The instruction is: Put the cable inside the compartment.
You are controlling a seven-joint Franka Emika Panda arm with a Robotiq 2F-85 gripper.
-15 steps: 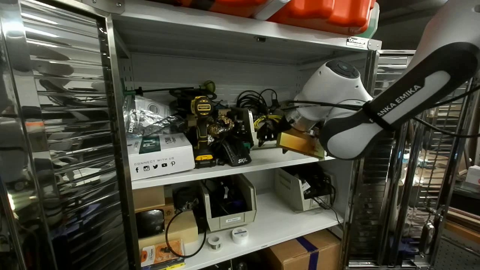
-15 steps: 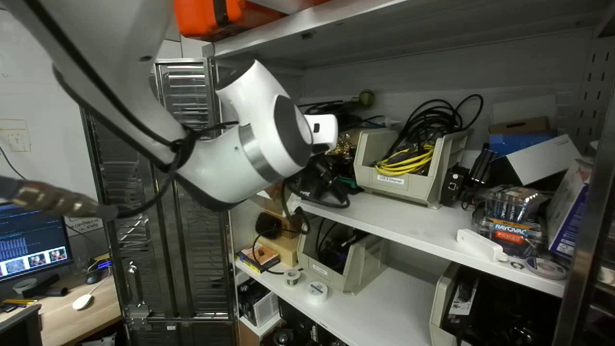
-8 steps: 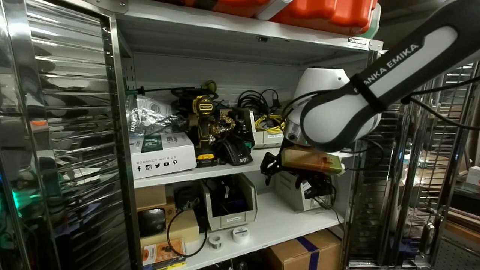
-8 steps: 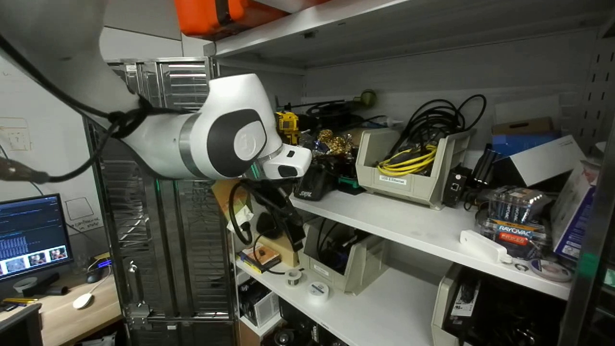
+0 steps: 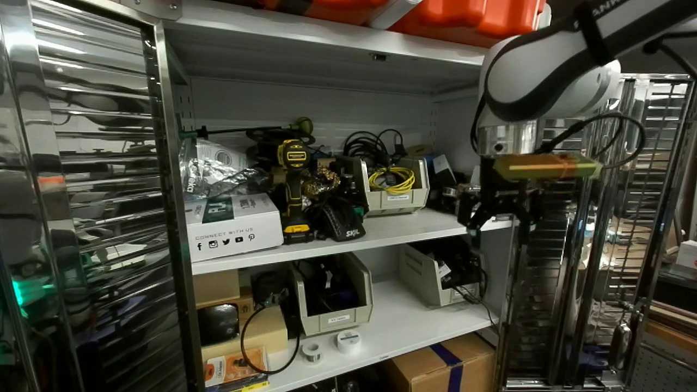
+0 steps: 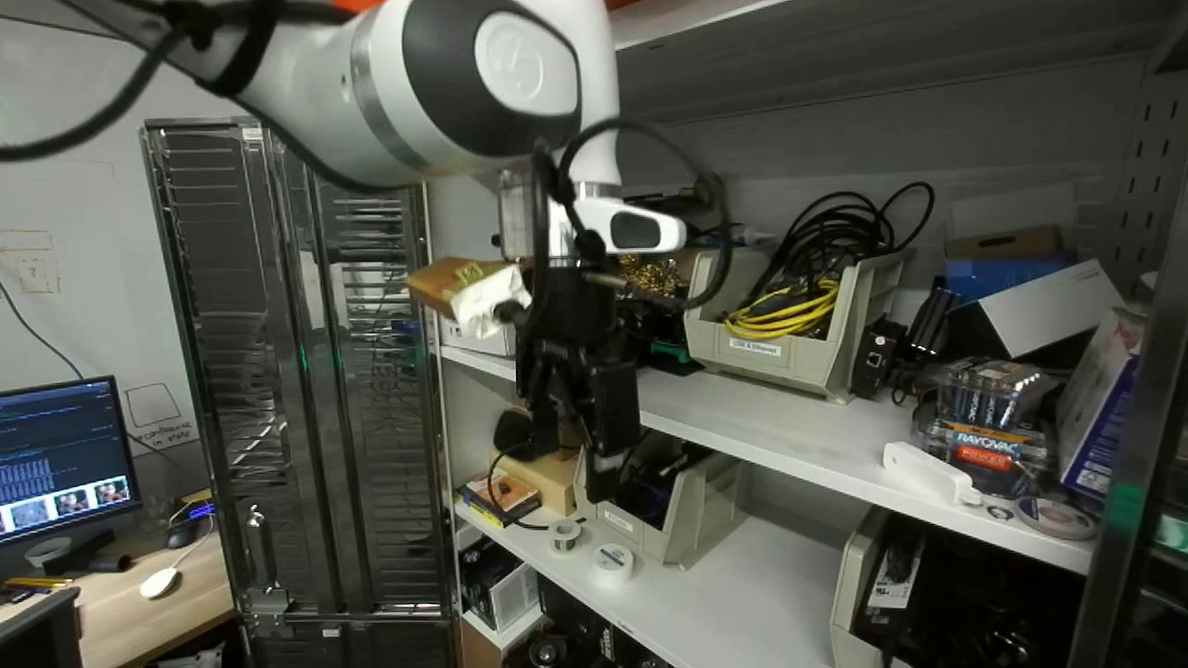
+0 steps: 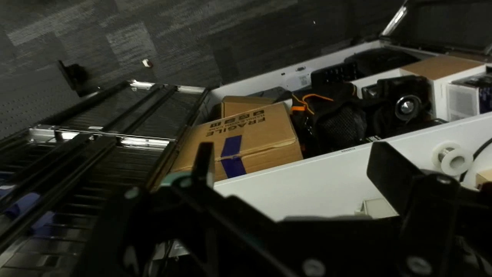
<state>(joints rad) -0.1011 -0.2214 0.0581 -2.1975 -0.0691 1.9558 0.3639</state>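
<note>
The bin [image 6: 794,365] sits on the white upper shelf [image 6: 742,416], with a yellow cable [image 6: 781,325] in it and black cables [image 6: 821,232] looping up. The gripper [image 7: 296,169] hangs on the near side of that shelf, its two fingers [image 7: 389,171] wide apart. In an exterior view, shiny doors [image 5: 103,190] stand at the left and right. In an exterior view, a wooden desk [image 6: 190,603] with a screen [image 6: 60,455] stands left, near a white wall [image 6: 74,195]. The floor [image 7: 173,34] is patchy grey.

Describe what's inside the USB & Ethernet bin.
The bin holds a coiled yellow cable and looped black cables rising above its rim; whatever lies beneath them is covered.
</note>
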